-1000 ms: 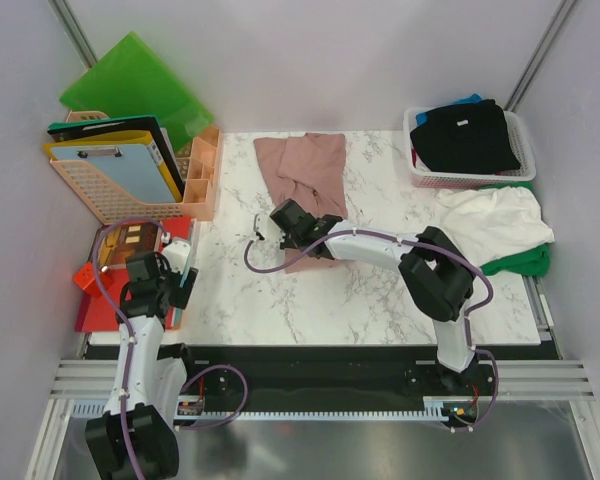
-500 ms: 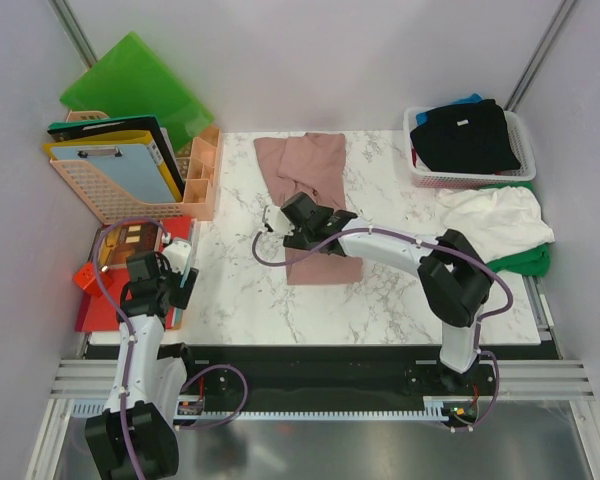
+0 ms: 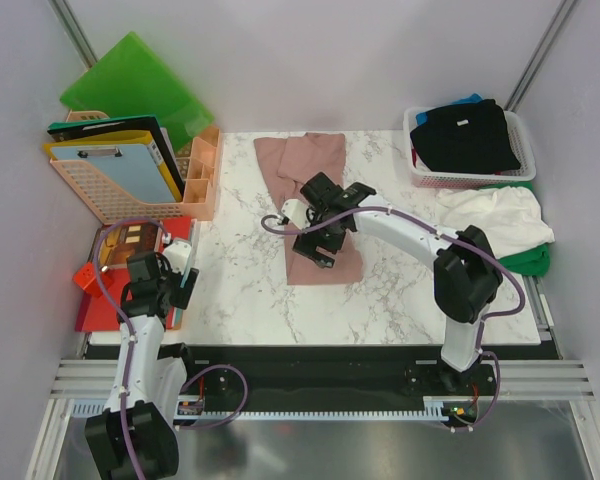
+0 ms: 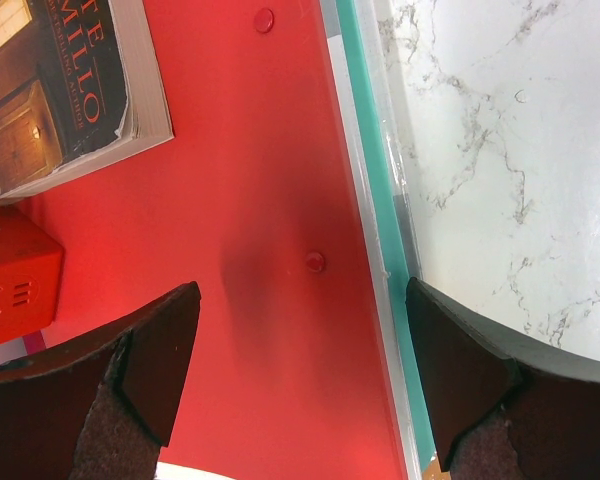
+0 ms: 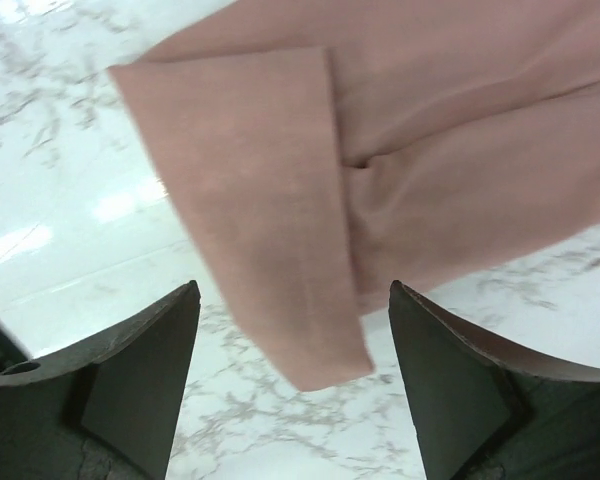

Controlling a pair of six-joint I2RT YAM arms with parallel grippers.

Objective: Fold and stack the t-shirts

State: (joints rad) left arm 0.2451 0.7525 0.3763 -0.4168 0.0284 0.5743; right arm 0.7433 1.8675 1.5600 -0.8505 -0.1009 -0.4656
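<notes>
A: Changed since a second ago?
B: Right jaws: from clamped to wide apart, shifted rightward, now above pink t-shirt point(image 3: 300, 165), holding nothing.
A: T-shirt location?
B: Flat on bench point(image 3: 240, 280), centre, folded into a long strip; folded near end directly below right jaws.
A: Left jaws?
B: Wide apart, empty, over red folder point(image 4: 260, 150) at bench's left edge.

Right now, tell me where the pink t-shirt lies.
In the top view the pink t-shirt lies mid-table toward the far edge, between the peach organizer and the laundry basket, under the right gripper.
</notes>
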